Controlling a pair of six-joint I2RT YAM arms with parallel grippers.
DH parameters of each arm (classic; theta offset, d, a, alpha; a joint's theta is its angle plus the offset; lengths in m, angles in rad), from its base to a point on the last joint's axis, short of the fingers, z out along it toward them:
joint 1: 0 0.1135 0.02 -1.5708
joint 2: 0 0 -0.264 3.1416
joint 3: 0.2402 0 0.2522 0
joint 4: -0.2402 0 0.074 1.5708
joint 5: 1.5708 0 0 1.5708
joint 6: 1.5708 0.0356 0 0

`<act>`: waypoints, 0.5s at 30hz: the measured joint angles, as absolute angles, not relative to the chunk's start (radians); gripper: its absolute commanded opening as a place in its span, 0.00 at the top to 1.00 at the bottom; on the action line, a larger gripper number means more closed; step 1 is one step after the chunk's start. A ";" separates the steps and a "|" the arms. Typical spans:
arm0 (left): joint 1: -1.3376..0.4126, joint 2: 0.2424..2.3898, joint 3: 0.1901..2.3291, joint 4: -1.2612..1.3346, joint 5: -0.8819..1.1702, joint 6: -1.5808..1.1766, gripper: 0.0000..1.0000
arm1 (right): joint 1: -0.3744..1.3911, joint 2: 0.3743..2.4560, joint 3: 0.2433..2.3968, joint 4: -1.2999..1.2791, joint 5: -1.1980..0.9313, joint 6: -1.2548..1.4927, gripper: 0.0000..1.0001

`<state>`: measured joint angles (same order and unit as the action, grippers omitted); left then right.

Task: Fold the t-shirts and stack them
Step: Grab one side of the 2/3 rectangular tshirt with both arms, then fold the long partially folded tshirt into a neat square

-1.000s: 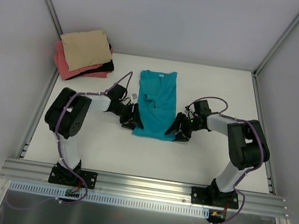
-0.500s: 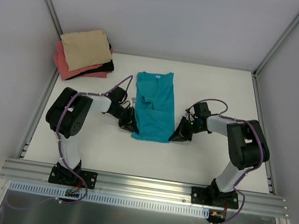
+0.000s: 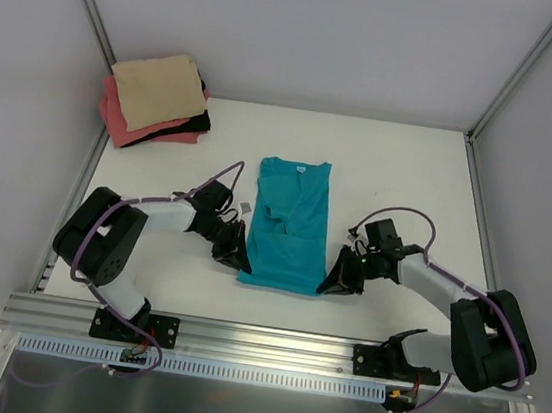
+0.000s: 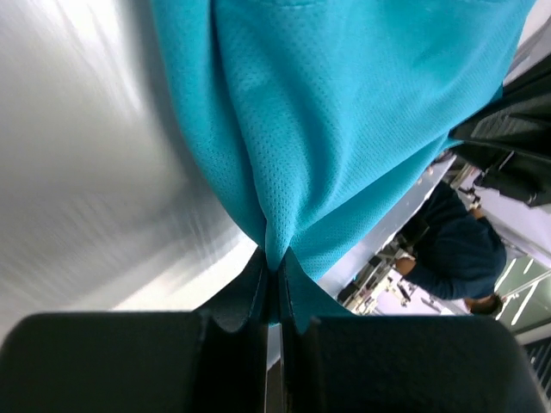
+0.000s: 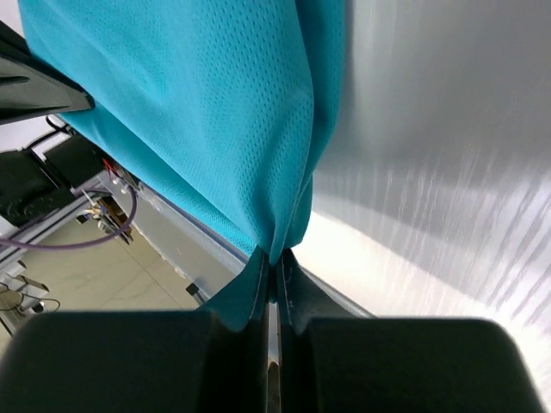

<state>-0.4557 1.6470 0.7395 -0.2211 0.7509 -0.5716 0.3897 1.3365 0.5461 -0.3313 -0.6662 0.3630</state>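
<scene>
T-shirt in teal lies with its hem toward the table's near edge; left gripper and right gripper each pinch a hem corner, jaws clamped on cloth.

We see our left end effector pinched tight on a gathered fold of teal t-shirt, pale counter alongside.
</scene>
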 measured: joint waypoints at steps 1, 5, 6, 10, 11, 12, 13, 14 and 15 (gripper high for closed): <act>-0.467 1.623 0.727 -0.226 0.751 -0.580 1.00 | 0.395 1.312 0.531 -0.337 -0.666 0.369 1.00; -0.499 1.526 0.698 -0.258 0.751 -0.604 1.00 | 0.424 1.201 0.475 -0.365 -0.661 0.410 1.00; -0.505 1.502 0.696 -0.270 0.750 -0.612 1.00 | 0.433 1.174 0.464 -0.369 -0.660 0.421 1.00; -0.513 1.413 0.693 -0.319 0.750 -0.631 1.00 | 0.464 1.073 0.436 -0.398 -0.653 0.465 1.00; -0.516 1.394 0.692 -0.330 0.749 -0.637 1.00 | 0.471 1.049 0.434 -0.407 -0.651 0.474 1.00; -0.517 1.377 0.691 -0.340 0.749 -0.640 1.00 | 0.474 1.029 0.433 -0.416 -0.650 0.482 1.00; -0.517 1.361 0.689 -0.351 0.749 -0.642 1.00 | 0.477 1.008 0.433 -0.427 -0.648 0.488 1.00; -0.517 1.345 0.687 -0.363 0.748 -0.644 1.00 | 0.479 0.993 0.434 -0.437 -0.647 0.490 1.00; -0.517 1.335 0.687 -0.372 0.748 -0.646 1.00 | 0.480 0.981 0.438 -0.454 -0.645 0.491 1.00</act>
